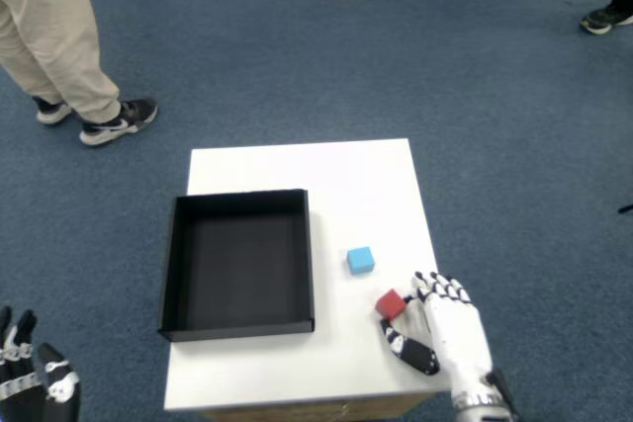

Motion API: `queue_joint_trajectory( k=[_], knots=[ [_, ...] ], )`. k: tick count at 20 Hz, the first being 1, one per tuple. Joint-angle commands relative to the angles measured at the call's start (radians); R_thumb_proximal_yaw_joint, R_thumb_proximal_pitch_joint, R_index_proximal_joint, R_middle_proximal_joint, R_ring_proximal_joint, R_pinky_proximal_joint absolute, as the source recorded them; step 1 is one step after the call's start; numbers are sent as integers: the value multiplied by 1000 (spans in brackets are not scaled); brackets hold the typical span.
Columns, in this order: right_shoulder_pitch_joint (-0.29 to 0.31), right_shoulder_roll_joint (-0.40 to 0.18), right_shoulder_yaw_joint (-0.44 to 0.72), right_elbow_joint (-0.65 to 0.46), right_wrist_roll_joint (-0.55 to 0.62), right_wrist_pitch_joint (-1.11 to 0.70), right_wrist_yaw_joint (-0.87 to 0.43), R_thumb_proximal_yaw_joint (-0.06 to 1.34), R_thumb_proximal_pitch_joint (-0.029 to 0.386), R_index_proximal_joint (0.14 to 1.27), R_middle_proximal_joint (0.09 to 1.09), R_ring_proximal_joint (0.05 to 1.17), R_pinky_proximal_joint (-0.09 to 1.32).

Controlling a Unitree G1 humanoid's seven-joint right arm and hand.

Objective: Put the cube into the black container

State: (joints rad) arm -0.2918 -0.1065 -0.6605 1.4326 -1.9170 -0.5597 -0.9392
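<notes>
A red cube [392, 303] lies on the white table [326, 175] near its front right corner. My right hand [447, 333] rests just right of it, fingers spread, fingertips [423, 282] at the cube's right side and thumb [407, 353] below it; whether they touch the cube I cannot tell. The hand holds nothing. A blue cube [361, 260] sits a little farther back, apart from the hand. The black container [238, 261], an open square tray, occupies the table's left half and has nothing in it.
A person's legs and sneakers [117, 121] stand on the blue carpet at the back left. Another shoe [605, 18] shows at the top right. My left hand [30, 382] hangs left of the table's left front corner.
</notes>
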Motion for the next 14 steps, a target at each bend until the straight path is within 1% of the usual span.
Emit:
queue_joint_trajectory(
  k=[1, 14],
  knots=[
    [-16, 3, 2, -21, -27, -14, -28, 723, 58, 733, 203, 171, -5],
    [-22, 17, 1, -19, -48, -18, -54, 639, 25, 703, 200, 171, 0]
  ],
)
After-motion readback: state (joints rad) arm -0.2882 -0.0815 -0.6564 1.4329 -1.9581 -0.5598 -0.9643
